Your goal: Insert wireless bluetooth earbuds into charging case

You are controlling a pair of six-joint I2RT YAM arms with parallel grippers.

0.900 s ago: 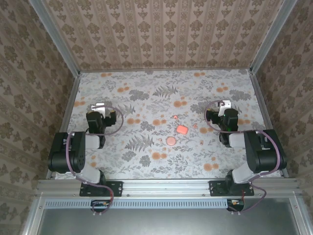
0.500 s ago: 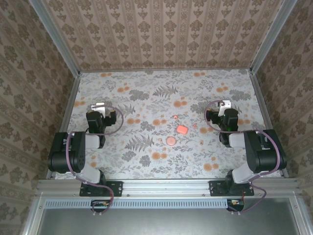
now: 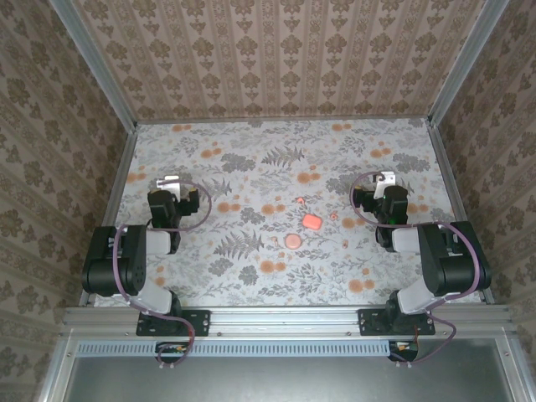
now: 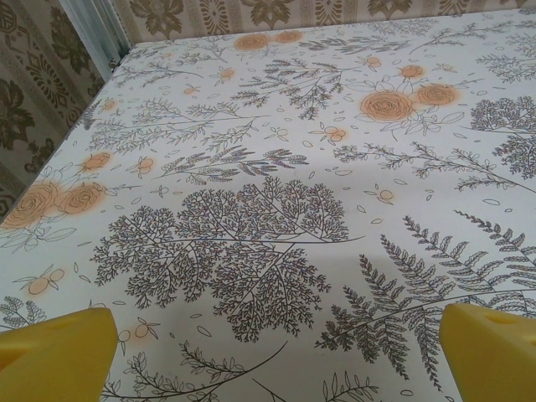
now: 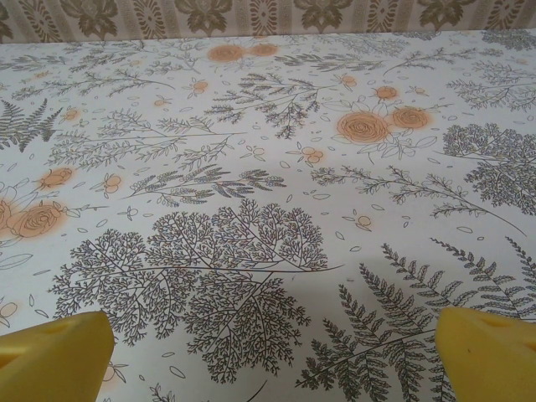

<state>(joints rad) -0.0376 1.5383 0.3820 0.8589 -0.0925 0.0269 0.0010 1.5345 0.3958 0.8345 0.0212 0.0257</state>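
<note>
Very start of the job, by the look of it: nothing gripped, nothing placed. Find the charging case (image 3: 311,222) near the middle of the flower-printed table (image 3: 251,151), just beyond and right of a flat round pink disc (image 3: 293,240); too small from above to tell lid up or down. Take the earbuds (image 3: 299,201) for the tiny coral specks close by, one just behind the case, perhaps another to its right; easy to confuse with the printed orange blots (image 5: 364,126), so check before committing. To do this well, steady the case with one gripper first, opening it if closed, then come straight down on a single bud with the other, pinching lightly and closing slowly. Avoid sweeping low across the table, to keep from scattering such small pieces. As for pose: left gripper (image 4: 275,356) and right gripper (image 5: 272,352) both tucked on folded arms (image 3: 117,260) at their own sides of the table, well apart from the case, pointing toward the far wall (image 3: 285,59), yellow fingertips (image 4: 54,356) spread wide.
</note>
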